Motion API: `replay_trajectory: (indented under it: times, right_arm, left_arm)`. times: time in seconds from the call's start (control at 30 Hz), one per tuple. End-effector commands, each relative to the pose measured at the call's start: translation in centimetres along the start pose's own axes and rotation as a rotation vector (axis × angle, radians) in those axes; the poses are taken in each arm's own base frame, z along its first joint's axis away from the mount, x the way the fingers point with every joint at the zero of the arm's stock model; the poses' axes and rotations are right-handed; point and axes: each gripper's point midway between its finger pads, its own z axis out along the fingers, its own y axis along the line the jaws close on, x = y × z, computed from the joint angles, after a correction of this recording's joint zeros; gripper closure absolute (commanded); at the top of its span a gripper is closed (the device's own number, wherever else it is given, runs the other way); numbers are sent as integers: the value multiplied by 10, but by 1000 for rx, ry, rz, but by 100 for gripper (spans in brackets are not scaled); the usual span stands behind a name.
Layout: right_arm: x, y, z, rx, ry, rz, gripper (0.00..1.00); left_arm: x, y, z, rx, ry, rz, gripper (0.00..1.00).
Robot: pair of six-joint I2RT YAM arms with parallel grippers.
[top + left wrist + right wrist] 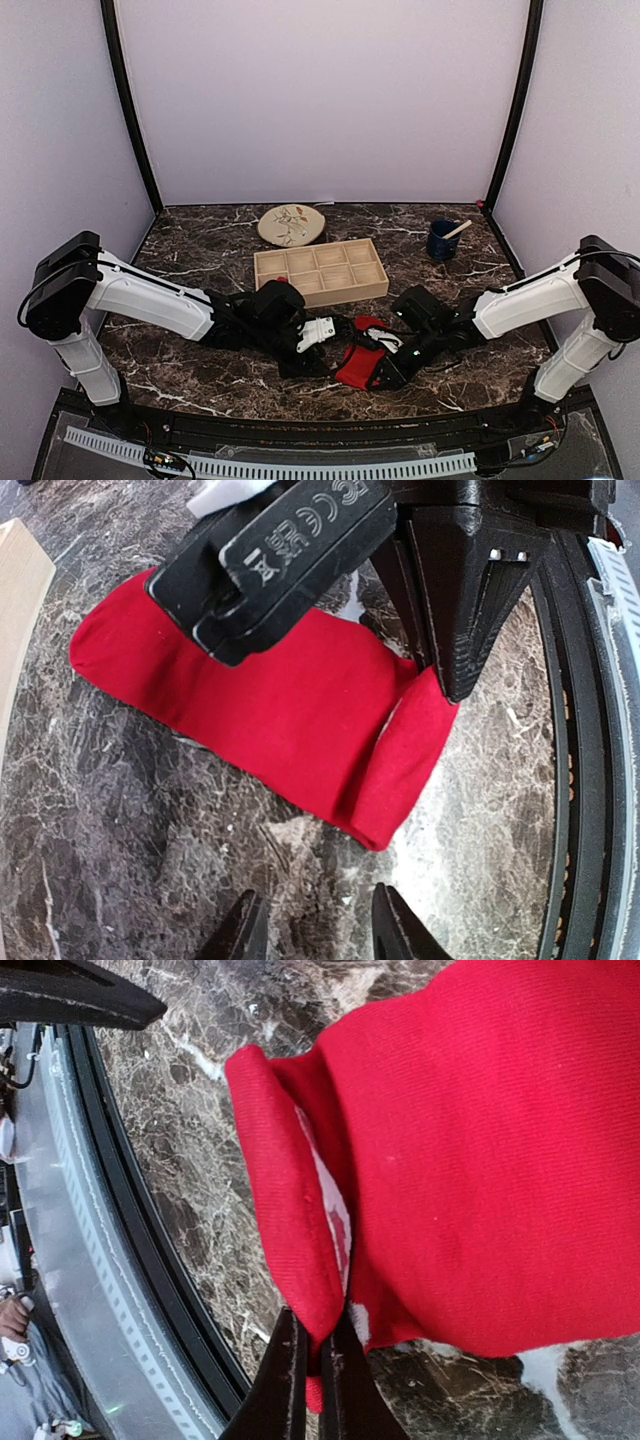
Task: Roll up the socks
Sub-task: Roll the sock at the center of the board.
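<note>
A bright red sock (358, 365) lies on the dark marble table near its front edge, between my two arms. In the left wrist view the sock (280, 710) lies flat with its near end folded over. My right gripper (378, 376) is shut on that folded end; in the right wrist view its tips (312, 1360) pinch the sock's folded edge (290, 1210). My left gripper (330, 335) is open and empty; its two dark tips (315, 925) stand just short of the sock's fold. I see only one red mass and cannot tell a second sock apart.
A wooden tray (320, 272) with several compartments stands behind the sock. A round patterned plate (291, 225) lies at the back. A dark blue cup (442, 241) with a wooden stick stands at the back right. The table's black front rim (580, 780) runs close to the sock.
</note>
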Motion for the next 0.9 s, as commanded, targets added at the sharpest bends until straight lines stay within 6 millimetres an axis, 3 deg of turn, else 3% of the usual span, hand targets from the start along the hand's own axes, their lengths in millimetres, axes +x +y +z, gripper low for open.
replay_trajectory:
  times: [0.0,0.3,0.87]
  right_arm:
    - [-11,12,0,-95,-6,13,100]
    - [-21,18,-5,-144,-3,25,100]
    - [-16,15,1,-167,45,55,100]
  left_arm:
    - [-16,-1,-11,-44,-48,102,61]
    - [-21,-22,0,-35,-20,272,58]
    - [-17,-38,14,-65,7,451,58]
